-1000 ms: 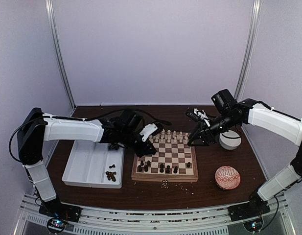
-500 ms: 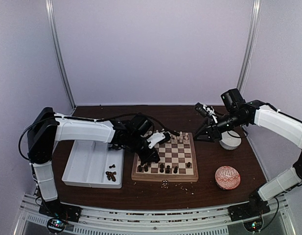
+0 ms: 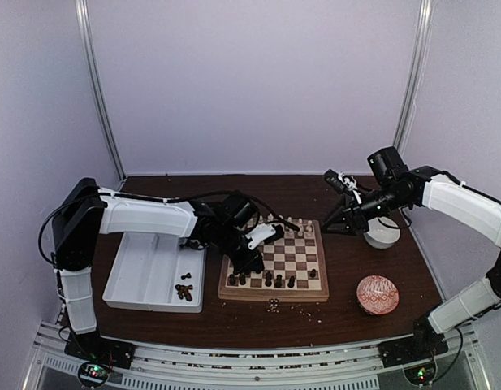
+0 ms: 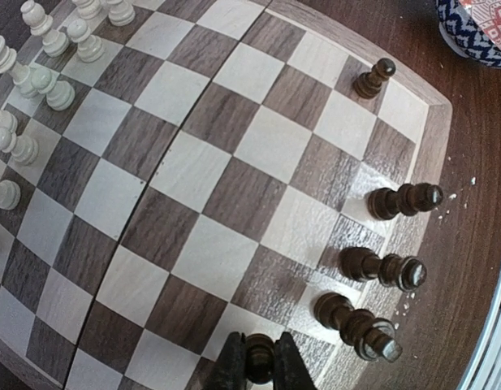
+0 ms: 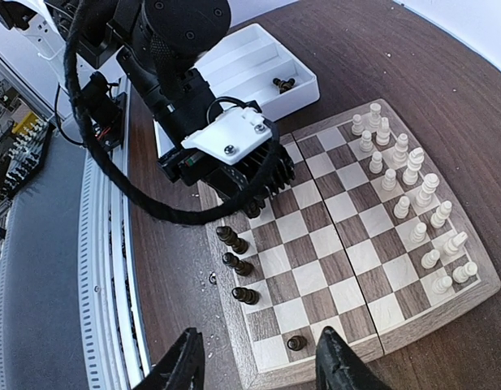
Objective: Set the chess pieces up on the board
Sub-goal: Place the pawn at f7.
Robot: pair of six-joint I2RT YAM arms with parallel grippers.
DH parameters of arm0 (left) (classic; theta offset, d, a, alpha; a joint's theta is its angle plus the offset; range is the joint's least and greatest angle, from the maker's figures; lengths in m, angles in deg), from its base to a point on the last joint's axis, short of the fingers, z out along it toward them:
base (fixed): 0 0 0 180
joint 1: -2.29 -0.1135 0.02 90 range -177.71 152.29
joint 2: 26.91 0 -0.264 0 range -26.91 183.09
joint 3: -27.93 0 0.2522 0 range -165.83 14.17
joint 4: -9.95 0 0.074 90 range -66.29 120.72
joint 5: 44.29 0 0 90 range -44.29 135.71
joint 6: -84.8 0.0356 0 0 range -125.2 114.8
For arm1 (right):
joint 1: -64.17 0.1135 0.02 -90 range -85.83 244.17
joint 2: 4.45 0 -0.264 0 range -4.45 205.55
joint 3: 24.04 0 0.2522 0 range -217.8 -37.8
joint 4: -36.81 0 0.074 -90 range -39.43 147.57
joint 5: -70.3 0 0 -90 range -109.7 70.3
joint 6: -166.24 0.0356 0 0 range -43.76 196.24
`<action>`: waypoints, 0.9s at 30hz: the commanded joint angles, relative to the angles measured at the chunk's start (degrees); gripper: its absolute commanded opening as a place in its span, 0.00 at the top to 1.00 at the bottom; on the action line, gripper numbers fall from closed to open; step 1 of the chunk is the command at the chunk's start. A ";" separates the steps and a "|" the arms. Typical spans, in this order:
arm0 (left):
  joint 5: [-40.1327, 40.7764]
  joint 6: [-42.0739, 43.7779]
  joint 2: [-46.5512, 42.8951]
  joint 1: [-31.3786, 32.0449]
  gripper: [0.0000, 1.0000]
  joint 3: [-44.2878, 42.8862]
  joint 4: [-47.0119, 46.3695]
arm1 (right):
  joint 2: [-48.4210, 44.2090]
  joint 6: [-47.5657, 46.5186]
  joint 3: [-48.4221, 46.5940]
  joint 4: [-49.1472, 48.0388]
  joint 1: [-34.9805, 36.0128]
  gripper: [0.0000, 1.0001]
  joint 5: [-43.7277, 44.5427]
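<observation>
The board [image 3: 292,258] lies mid-table. Cream-white chess pieces [image 5: 412,193] fill its far rows, also visible at the upper left of the left wrist view [image 4: 41,75]. Several dark chess pieces [image 4: 386,269] stand along the near edge, and one [image 4: 373,79] stands apart towards the right corner. My left gripper [image 4: 260,358] is shut on a dark chess piece [image 4: 261,354] held just over a near-left square; the overhead view shows this gripper [image 3: 252,260] low over the board. My right gripper [image 5: 262,370] hangs open and holds nothing; in the overhead view it [image 3: 335,225] is above the board's far right corner.
A white divided tray [image 3: 144,280] left of the board holds a few dark pieces [image 3: 183,290]. A white bowl [image 3: 382,234] and a red patterned bowl [image 3: 377,294] sit to the right. Pale crumbs [image 3: 274,305] lie before the board. The left arm's cable [image 5: 153,203] loops over the board's left side.
The left gripper has lowered its dark piece over the left side of the board. The right gripper drew back off the board to the right, then held still.
</observation>
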 commanded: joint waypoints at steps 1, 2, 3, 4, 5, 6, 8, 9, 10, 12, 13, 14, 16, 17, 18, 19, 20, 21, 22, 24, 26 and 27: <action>1.10 1.33 1.94 0.39 0.94 -2.48 0.79 | -0.74 -0.61 0.47 -0.35 -0.46 0.53 -1.33; 1.12 1.43 2.15 0.43 0.94 -2.62 0.83 | -0.78 -0.61 0.48 -0.27 -0.52 0.53 -1.43; 1.13 1.47 2.36 0.47 0.94 -2.71 0.91 | -0.67 -0.69 0.54 -0.27 -0.47 0.53 -1.44; 1.14 1.56 2.55 0.47 0.94 -2.85 1.16 | -0.59 -0.70 0.48 -0.18 -0.47 0.53 -1.44; 1.20 1.63 2.70 0.47 0.94 -2.97 1.32 | -0.56 -0.76 0.42 -0.16 -0.54 0.53 -1.52; 1.17 1.65 2.73 0.48 0.94 -3.00 1.43 | -0.54 -0.83 0.39 -0.13 -0.50 0.53 -1.53; 1.34 1.81 2.72 0.56 0.95 -3.00 1.58 | -0.48 -0.79 0.39 -0.12 -0.55 0.53 -1.61; 1.38 1.90 2.68 0.56 0.95 -3.00 1.74 | -0.43 -0.78 0.44 -0.06 -0.54 0.53 -1.62; 1.49 1.98 2.64 0.61 0.96 -3.00 1.81 | -0.39 -0.86 0.38 -0.04 -0.58 0.53 -1.66; 1.92 2.01 2.52 0.65 0.96 -2.84 1.82 | -0.30 -0.96 0.29 0.08 -0.54 0.53 -1.86; 2.13 1.96 2.49 0.65 0.95 -2.83 1.82 | -0.31 -0.96 0.28 0.11 -0.56 0.53 -1.88; 2.29 1.93 2.47 0.65 0.94 -2.83 1.82 | -0.31 -0.96 0.33 0.15 -0.54 0.53 -1.88; 2.50 1.84 2.43 0.73 0.91 -2.82 1.79 | -0.30 -1.04 0.33 0.22 -0.54 0.53 -1.96; 2.59 1.82 2.39 0.80 0.90 -2.83 1.81 | -0.29 -1.05 0.33 0.22 -0.53 0.53 -1.97; 2.69 1.79 2.45 0.87 0.88 -2.83 1.79 | -0.30 -1.05 0.32 0.22 -0.53 0.53 -2.03; 2.78 1.80 2.30 0.97 0.87 -2.89 1.81 | -0.24 -1.05 0.33 0.30 -0.58 0.53 -2.03; 2.79 1.79 2.16 1.06 0.86 -2.96 1.82 | -0.26 -1.05 0.29 0.27 -0.54 0.53 -2.05; 2.79 1.75 2.01 1.15 0.85 -3.04 1.82 | -0.24 -1.05 0.35 0.31 -0.56 0.53 -2.05; 2.75 1.70 1.67 1.18 0.84 -3.15 1.81 | -0.21 -1.05 0.35 0.31 -0.54 0.53 -2.06; 2.94 1.58 0.95 1.18 0.83 -3.34 2.03 | -0.21 -1.05 0.32 0.44 -0.53 0.53 -2.14; 3.14 1.44 -0.01 1.18 0.82 -3.70 2.49 | -0.29 -1.05 0.30 0.41 -0.58 0.52 -2.14; 3.14 1.39 -0.63 1.18 0.82 -3.91 2.85 | -0.30 -1.00 0.31 0.36 -0.54 0.53 -2.14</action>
